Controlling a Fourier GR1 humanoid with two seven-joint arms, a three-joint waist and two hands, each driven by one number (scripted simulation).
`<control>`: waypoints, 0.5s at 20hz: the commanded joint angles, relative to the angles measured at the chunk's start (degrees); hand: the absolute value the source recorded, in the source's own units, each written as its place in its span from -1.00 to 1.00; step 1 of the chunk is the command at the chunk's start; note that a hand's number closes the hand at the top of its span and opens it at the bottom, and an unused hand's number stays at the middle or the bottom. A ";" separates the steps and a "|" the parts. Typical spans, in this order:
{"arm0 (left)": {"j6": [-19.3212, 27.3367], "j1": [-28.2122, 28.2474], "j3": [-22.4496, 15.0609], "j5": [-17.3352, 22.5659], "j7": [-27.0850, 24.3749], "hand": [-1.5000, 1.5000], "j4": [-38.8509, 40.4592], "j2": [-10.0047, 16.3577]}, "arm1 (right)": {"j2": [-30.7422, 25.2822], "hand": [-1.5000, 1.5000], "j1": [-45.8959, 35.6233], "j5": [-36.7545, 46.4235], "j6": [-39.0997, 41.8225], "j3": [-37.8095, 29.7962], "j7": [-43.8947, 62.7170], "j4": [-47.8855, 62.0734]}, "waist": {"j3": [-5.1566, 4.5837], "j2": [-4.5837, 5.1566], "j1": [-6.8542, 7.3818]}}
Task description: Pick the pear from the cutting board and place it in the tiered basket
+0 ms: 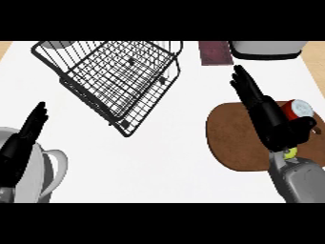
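Note:
The pear shows only as a small yellow-green patch on the round brown cutting board at the right; my right hand's heel and wrist cover most of it. My right hand lies over the board with straight fingers pointing up and left and its thumb out toward a red can. It is open. The black wire tiered basket stands tilted at the upper left of the white counter. My left hand rests open at the lower left, fingers up.
A grey and white rounded vessel sits under my left hand at the lower left. A grey appliance and a dark maroon flat object stand at the back right. The red can is on the board's right side.

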 commanded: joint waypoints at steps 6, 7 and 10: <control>-1.58 -4.45 1.35 6.62 6.76 0.00 -1.64 -3.77 | -7.13 1.00 0.30 -14.19 30.18 7.50 -0.50 -4.30 | 1.02 0.53 1.68; -1.45 -1.73 0.23 5.54 5.47 0.00 0.58 -4.23 | -21.38 1.00 -2.78 11.14 18.55 5.25 3.41 -0.72 | -0.42 -0.44 -0.31; -0.99 -4.61 -0.50 7.50 9.54 0.00 -0.88 -6.71 | -12.60 -1.00 6.14 8.45 9.08 2.85 3.37 8.27 | 0.91 0.75 0.46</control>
